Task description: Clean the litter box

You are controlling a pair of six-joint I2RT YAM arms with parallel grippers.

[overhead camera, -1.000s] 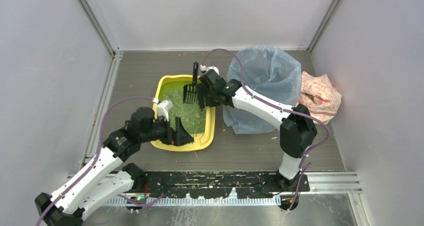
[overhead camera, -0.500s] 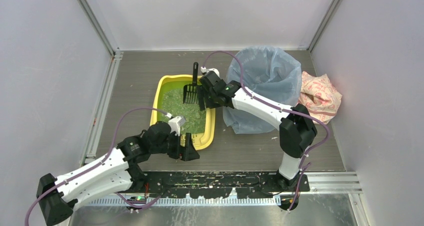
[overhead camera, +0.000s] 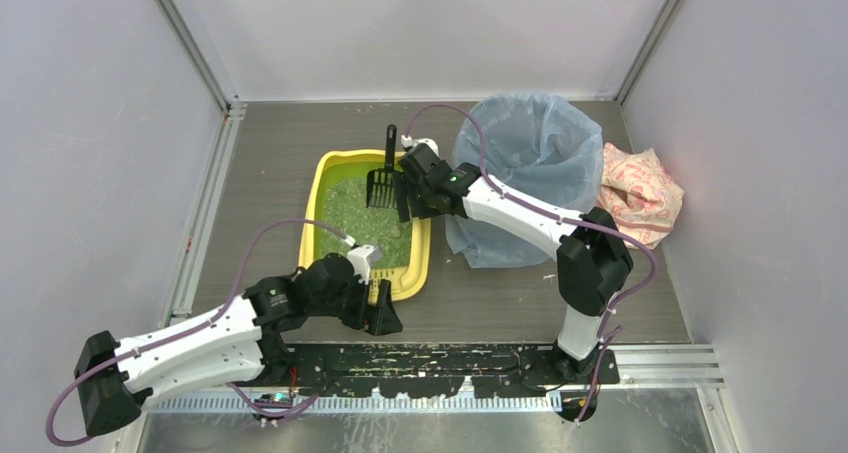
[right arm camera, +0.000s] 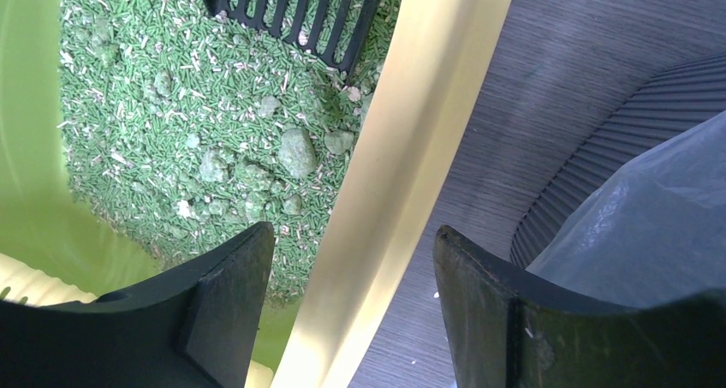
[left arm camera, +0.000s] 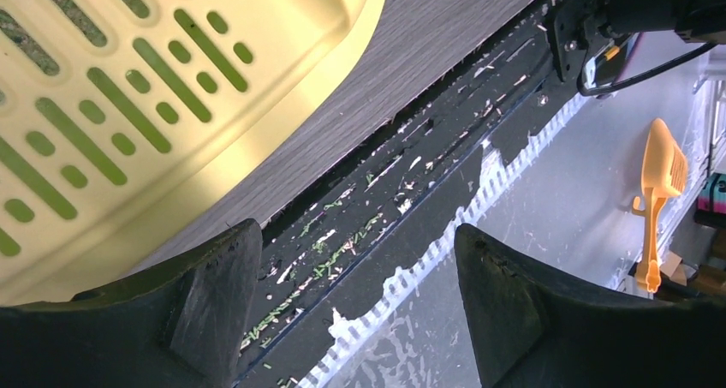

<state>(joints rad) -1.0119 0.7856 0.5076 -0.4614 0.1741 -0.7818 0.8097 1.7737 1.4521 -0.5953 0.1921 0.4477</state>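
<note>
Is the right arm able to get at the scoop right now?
Probably yes: the right gripper hangs open over the litter box rim, and the scoop stands in the litter just ahead with nothing between them.

A yellow litter box point(overhead camera: 422, 258) sits mid-surface point(overhead camera: 270, 163), with green litter point(overhead camera: 360, 218) inside. 1 black scoop point(overhead camera: 382, 183) rests at its far end, handle pointing away from the arms. Of the 2 hands, the right hand point(overhead camera: 404, 197) hangs over the box's right rim, just beside the scoop. The left hand point(overhead camera: 384, 319) is low by the box's near right corner, next to the black base plate point(overhead camera: 450, 358). Right of the box stands a bin lined with a blue bag point(overhead camera: 535, 163), and a pink patterned bundle point(overhead camera: 640, 195) lies just past it.
</note>
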